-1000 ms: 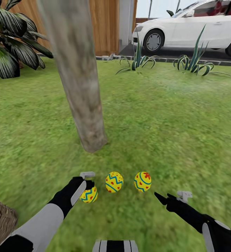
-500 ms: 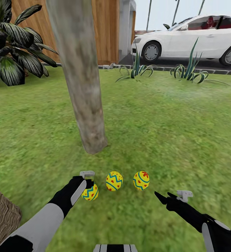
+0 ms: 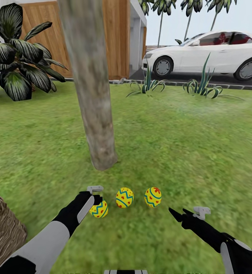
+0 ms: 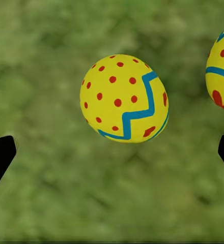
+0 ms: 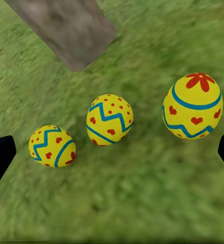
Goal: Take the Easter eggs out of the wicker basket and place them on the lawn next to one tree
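Three yellow Easter eggs lie in a row on the lawn just in front of the tree: a left egg, a middle egg and a right egg. My left gripper hovers over the left egg, open, its dark fingertips wide apart and clear of the shell. Nearer me and to the right, my right gripper is open and empty. Its wrist view looks over all three eggs and the trunk base. The wicker basket shows at the lower left edge.
A large dark-leaved plant stands at the far left before a wooden fence. Two spiky plants line the lawn's far edge. A white car is parked on the road beyond. Open grass stretches to the right of the trunk.
The head camera has tilted upward, so the whole scene sits lower and more sky and palms show. Arms and eggs keep their positions relative to each other.
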### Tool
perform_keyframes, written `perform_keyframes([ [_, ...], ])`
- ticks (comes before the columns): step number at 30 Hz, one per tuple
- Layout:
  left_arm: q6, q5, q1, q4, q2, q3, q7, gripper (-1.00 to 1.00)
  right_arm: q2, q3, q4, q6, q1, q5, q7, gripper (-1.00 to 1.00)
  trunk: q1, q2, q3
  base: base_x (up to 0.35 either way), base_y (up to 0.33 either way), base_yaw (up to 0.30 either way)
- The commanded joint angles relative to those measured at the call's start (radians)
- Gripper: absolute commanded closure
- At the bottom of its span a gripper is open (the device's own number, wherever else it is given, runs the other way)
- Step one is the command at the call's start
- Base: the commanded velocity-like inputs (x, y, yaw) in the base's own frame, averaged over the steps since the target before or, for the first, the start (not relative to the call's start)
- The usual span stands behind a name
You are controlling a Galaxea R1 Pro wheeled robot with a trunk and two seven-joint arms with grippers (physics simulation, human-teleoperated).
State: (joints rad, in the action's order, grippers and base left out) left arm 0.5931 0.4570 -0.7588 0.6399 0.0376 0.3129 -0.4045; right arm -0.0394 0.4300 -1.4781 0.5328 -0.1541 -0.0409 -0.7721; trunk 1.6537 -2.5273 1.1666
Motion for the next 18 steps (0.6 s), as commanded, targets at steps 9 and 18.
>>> perform_keyframes([
  [9, 0.002, 0.013, -0.001, 0.001, -0.001, 0.005, -0.009, -1.0, -0.001, 0.002, -0.001, 0.008, -0.001, -0.004, -0.003, -1.0, -0.005, 0.002, -0.034, -0.07, 0.0, 0.0],
  [18, 0.003, 0.015, -0.001, 0.0, -0.001, 0.005, -0.008, -1.0, -0.001, 0.003, -0.001, 0.009, -0.001, -0.004, -0.002, -1.0, -0.009, 0.004, -0.069, -0.005, 0.0, 0.0],
])
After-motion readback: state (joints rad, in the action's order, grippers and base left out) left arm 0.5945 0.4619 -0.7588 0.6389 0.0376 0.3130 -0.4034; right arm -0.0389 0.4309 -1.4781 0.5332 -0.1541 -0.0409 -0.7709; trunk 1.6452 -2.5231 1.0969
